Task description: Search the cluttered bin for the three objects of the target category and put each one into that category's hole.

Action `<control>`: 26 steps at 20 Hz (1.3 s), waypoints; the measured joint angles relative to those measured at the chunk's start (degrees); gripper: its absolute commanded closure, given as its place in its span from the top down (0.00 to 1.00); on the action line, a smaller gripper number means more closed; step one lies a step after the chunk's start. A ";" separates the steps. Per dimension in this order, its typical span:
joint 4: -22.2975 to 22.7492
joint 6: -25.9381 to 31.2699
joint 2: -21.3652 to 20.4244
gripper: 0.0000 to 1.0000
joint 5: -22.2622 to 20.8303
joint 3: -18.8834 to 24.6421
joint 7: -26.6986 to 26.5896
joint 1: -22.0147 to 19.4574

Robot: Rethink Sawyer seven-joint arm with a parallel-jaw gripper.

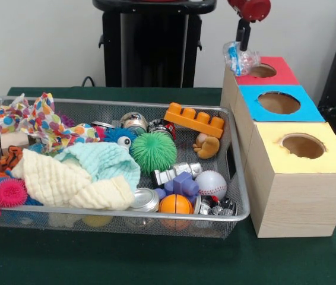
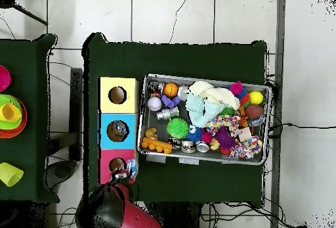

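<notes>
Over by the red box (image 1: 279,76), the gripper (image 1: 243,45) hangs with a clear crinkly plastic packet (image 1: 240,58) pinched in its fingers.
That packet dangles just beside the red hole (image 1: 262,70), on its bin-side edge, not yet squarely over it. To my eye, the arm wants to slide across until the packet sits above the opening, then dip a touch before letting go, or the floppy plastic may catch the rim. Two more likely wait in the mesh bin (image 1: 237,178).

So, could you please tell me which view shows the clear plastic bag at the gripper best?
The front view: the clear plastic bag hangs visibly beside the red hole. Overhead, it is only a small pale patch.
</notes>
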 measured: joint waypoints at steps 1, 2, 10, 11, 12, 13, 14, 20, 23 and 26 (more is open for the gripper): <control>0.01 0.00 0.11 0.00 0.41 -0.03 0.30 0.59; 0.01 0.00 0.23 0.00 0.84 -0.08 0.64 1.18; -0.07 0.01 2.08 0.00 5.62 -1.02 5.88 5.87; -0.07 0.05 2.17 0.00 5.93 -0.93 6.16 5.77; -0.06 0.05 2.20 0.00 6.08 -0.85 6.26 5.67; 0.04 -0.01 2.20 0.00 6.42 -0.40 6.39 5.19; 0.29 -0.30 2.18 0.00 6.60 0.68 6.39 3.95; 1.53 -3.41 2.22 0.00 6.66 6.11 6.39 -1.33; 1.63 -4.58 2.26 0.00 6.61 7.17 6.39 -1.63; 2.02 -5.57 2.09 0.00 6.65 7.40 6.41 -1.47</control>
